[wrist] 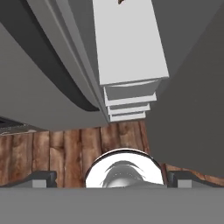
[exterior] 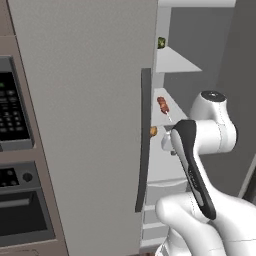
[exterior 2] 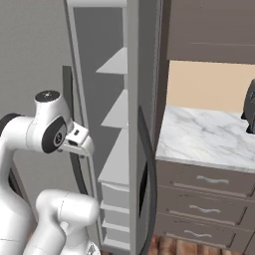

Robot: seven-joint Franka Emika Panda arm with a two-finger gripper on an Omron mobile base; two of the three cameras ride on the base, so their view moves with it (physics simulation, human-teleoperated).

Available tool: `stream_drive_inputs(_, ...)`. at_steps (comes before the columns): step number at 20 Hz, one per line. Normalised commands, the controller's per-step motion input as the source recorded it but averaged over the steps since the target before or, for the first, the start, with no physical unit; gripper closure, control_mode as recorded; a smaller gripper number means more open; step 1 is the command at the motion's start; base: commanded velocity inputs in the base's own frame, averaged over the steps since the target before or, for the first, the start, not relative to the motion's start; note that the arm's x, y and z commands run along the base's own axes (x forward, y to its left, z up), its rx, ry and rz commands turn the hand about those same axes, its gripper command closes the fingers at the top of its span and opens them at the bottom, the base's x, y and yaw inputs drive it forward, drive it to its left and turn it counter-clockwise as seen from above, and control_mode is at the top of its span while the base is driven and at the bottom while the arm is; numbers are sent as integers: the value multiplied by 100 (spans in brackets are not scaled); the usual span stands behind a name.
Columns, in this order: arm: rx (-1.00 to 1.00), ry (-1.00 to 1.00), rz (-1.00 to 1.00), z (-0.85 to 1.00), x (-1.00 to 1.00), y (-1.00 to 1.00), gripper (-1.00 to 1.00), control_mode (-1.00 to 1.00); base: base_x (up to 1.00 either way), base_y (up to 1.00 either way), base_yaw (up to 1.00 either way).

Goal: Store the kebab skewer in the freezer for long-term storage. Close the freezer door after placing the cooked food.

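Observation:
The kebab skewer (exterior: 163, 106) lies on a white middle shelf inside the freezer (exterior 2: 115, 115), meat end uppermost; the orange item on the shelf below peeks in at the top of the hand view (wrist: 120, 1). The freezer door (exterior 2: 134, 99) stands swung wide open, edge-on in the right base view, and shows as the grey panel at the right (exterior: 241, 95) of the left base view. My gripper (wrist: 113, 178) is open and empty, fingertips (wrist: 43, 178) wide apart. It points down at the floor in front of the freezer's drawers (wrist: 127, 103), between the two doors and below the skewer's shelf.
The other grey door (exterior: 85, 125) with its dark bar handle (exterior: 144, 140) is on the left, beside a black-fronted oven (exterior: 12, 110). A green item (exterior: 161, 42) and an orange one (exterior: 153, 131) sit in the freezer. A marble counter (exterior 2: 209, 134) lies right. Wooden floor (wrist: 65, 148) is below.

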Motion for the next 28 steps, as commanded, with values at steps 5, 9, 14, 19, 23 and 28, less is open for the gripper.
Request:
stream_drive_inputs(5,0,0,0,0,0,0,-100,100,-13,0,-13)
stream_drive_inputs(9,0,0,0,0,0,0,-100,100,-58,6,-6)
stream_drive_inputs(14,0,0,0,0,0,0,-100,100,-65,5,-1)
stream_drive_inputs(19,0,0,0,0,0,0,-100,100,-50,0,0)
stream_drive_inputs(23,0,0,0,0,0,0,-100,100,-50,-1,0)
stream_drive_inputs(28,0,0,0,0,0,0,-100,100,-29,-10,1)
